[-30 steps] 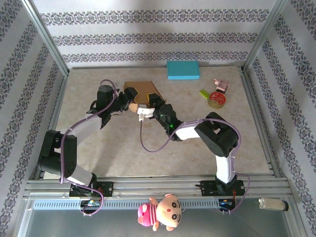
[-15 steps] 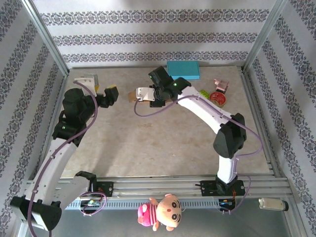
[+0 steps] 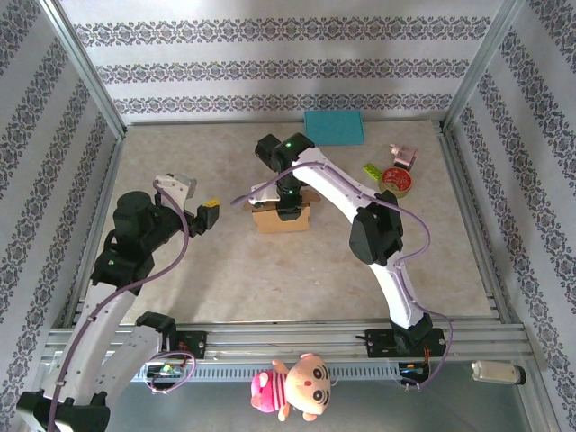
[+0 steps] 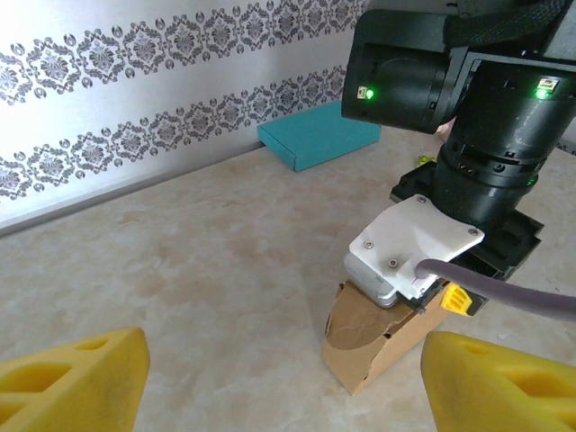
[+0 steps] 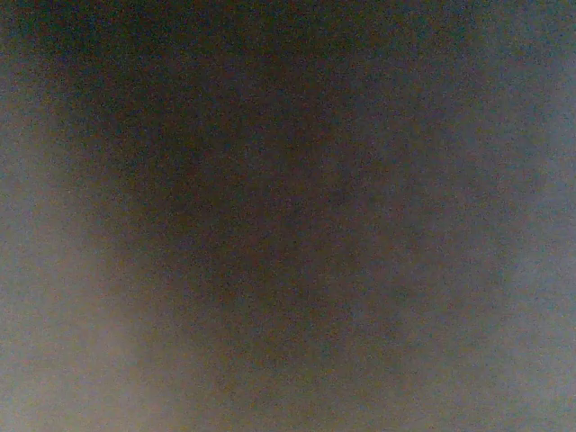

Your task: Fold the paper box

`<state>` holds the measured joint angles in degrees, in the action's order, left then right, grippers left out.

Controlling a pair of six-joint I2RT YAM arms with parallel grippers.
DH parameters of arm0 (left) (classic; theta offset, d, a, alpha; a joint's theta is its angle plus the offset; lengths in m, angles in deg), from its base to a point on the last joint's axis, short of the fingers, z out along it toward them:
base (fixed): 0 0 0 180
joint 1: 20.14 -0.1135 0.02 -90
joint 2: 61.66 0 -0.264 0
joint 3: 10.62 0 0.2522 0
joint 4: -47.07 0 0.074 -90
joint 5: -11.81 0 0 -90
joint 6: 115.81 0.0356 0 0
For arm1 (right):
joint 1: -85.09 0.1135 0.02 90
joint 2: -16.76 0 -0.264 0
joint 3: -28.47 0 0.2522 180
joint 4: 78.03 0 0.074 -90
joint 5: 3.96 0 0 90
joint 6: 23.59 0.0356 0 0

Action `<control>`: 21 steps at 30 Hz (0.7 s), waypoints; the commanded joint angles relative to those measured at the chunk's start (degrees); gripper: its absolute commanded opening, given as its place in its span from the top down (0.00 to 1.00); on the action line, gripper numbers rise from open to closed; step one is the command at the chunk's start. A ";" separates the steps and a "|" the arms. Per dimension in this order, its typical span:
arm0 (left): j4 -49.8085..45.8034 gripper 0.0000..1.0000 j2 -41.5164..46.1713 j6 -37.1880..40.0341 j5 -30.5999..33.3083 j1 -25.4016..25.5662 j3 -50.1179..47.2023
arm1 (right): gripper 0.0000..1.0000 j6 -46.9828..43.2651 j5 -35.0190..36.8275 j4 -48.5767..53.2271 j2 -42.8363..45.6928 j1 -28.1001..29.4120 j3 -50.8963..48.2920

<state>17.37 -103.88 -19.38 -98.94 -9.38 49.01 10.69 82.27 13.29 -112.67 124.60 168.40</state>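
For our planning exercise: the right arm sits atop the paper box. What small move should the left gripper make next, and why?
Probably ease the open left gripper toward the paper box: it faces the curved flap but stands apart, while the right arm covers the top.

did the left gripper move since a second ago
Yes. The left gripper has pulled back from the paper box, going left and toward the near edge, farther from the teal pad.
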 commanded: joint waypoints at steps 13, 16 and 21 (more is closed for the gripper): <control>-4.35 0.25 -4.81 2.96 -4.11 -0.33 3.43 | 0.27 10.41 -13.21 -11.38 12.51 -4.95 -5.21; -4.42 0.28 -9.30 -1.23 -7.37 -0.33 5.42 | 0.30 28.15 -21.25 -21.42 17.96 -10.21 -10.34; -3.92 0.37 -16.72 -8.78 -11.58 -0.04 8.15 | 0.31 49.33 -28.58 -47.20 34.73 -15.48 -37.36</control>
<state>14.24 -118.59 -22.87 -106.68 -9.38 55.24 43.71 61.84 -18.34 -84.54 110.30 139.84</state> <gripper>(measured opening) 0.633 0.685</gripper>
